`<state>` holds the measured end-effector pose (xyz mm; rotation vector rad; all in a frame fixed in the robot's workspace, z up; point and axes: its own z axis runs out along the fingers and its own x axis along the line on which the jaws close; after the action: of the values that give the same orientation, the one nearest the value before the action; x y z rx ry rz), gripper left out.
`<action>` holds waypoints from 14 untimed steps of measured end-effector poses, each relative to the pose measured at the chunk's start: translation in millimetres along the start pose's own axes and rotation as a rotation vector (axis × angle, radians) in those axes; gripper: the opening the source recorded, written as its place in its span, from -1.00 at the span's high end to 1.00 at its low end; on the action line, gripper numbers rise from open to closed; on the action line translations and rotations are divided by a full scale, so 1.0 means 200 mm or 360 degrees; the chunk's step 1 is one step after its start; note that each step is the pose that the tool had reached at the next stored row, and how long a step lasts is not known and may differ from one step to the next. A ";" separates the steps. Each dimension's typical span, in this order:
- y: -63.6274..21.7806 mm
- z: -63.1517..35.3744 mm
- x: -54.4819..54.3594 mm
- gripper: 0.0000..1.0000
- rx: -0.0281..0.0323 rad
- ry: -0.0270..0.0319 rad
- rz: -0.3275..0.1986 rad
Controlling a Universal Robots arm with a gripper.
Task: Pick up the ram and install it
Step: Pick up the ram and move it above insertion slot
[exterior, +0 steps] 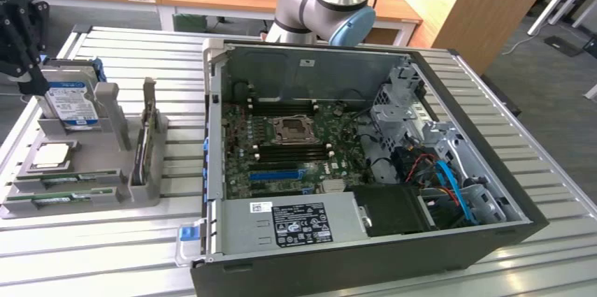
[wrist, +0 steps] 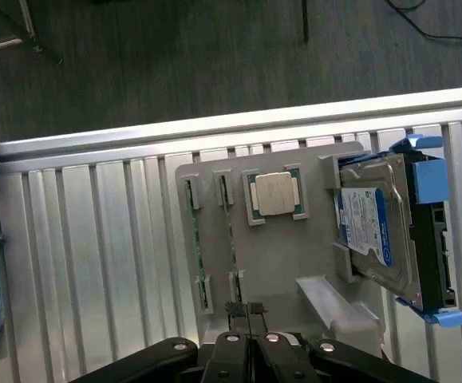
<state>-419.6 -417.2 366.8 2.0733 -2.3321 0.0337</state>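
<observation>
**Item 1, ram** [exterior: 70, 179]: slim green stick, seated on edge in a slot of the grey holder [exterior: 117, 196], lower left of the ext. view, just beside the CPU chip [exterior: 52, 156]. The wrist cam sees the same stick edge-on [wrist: 230, 235]. A second ram stick [exterior: 58, 200] sits in the neighbouring slot, on the side away from the CPU chip.

**Item 2, gripper** [wrist: 246, 309]: black fingers pressed together, gripping nothing. The tips hang over the holder, close to one end of the ram's slot (contact can't be judged).

**Item 3, hard drive** [exterior: 73, 105]: silver w/ blue label, propped upright at the holder's far end, upper left of the ext. view.

**Item 4, PC case** [exterior: 485, 241]: side open, centre to right of the ext. view. Motherboard [exterior: 279, 164] exposed, w/ CPU socket [exterior: 291, 129] near its middle.

**Item 5, table** [exterior: 94, 255]: slatted metal. Carries both the holder and the PC case.
</observation>
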 end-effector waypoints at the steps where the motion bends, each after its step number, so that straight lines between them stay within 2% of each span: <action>1: 0.000 0.001 0.00 0.79 0.00010 0.00017 -0.0026; 14: 0.000 0.001 0.00 0.79 0.00033 0.00030 -0.0103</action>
<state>-419.6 -417.2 366.6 2.1470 -2.2634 0.0370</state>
